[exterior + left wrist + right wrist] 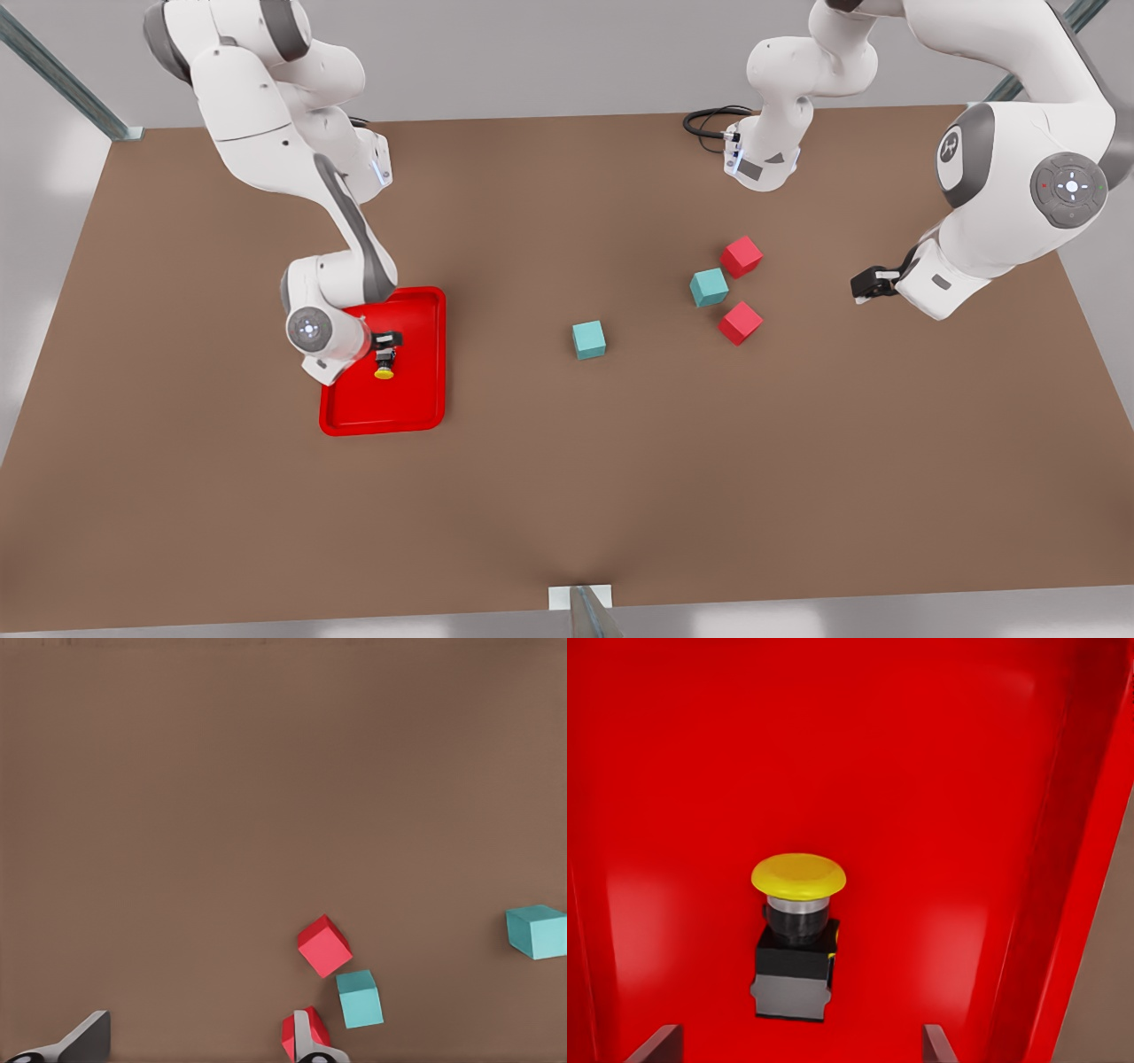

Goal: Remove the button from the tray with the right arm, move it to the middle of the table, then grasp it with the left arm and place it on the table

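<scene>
The brown table [567, 496] carries a red tray [416, 399] toward the front view's left. The right arm [292, 159] reaches down over the tray, and the left arm [1019, 168] waits above the table at the front view's right. Near the middle sit two teal cubes [588, 340] and two red cubes [741, 322].

The right gripper [386, 347] hangs well above the tray floor, its fingers [656, 1047] spread apart over the button [796, 935], not touching it. The left gripper [873, 283] hovers beside the cube cluster, fingers [84, 1041] parted and empty. The button lies inside the tray, its yellow cap pointing toward the near edge.
</scene>
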`<state>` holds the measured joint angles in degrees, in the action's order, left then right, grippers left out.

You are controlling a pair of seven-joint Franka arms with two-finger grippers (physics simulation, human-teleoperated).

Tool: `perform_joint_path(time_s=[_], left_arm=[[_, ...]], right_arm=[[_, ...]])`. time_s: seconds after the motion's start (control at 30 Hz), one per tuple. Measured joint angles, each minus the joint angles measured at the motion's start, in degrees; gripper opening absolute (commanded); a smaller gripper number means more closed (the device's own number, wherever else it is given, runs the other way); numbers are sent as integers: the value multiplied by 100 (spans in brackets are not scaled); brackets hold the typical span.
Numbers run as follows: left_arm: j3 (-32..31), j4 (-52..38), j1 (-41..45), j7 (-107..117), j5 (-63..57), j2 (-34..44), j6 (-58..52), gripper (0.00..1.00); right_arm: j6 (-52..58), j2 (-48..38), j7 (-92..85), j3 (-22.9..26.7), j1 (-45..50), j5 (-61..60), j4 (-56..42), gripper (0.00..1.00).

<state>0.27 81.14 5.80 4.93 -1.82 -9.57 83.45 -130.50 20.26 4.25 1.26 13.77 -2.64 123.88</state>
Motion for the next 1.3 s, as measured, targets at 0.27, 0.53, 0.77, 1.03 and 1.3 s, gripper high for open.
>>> perform_joint_path(time_s=[0.27, 0.53, 0.77, 1.03, 1.3], left_arm=[[0, 44, 0, -51, 1, -58, 11, 100], [0, 43, 0, -83, 1, -61, 11, 100], [0, 38, 0, -100, 1, -60, 1, 100], [0, 36, 0, -113, 1, -60, -24, 100], [0, 36, 0, -122, 1, -43, -52, 100]], right_arm=[[-676, 226, 505, -7, 47, -8, 56, 100], [-823, 497, 878, -5, 39, -9, 56, 100], [-858, 513, 1070, -11, -33, -7, 273, 100], [-861, 469, 1200, -122, -66, -11, 420, 100], [-754, 311, 1270, -134, -123, -16, 410, 100]])
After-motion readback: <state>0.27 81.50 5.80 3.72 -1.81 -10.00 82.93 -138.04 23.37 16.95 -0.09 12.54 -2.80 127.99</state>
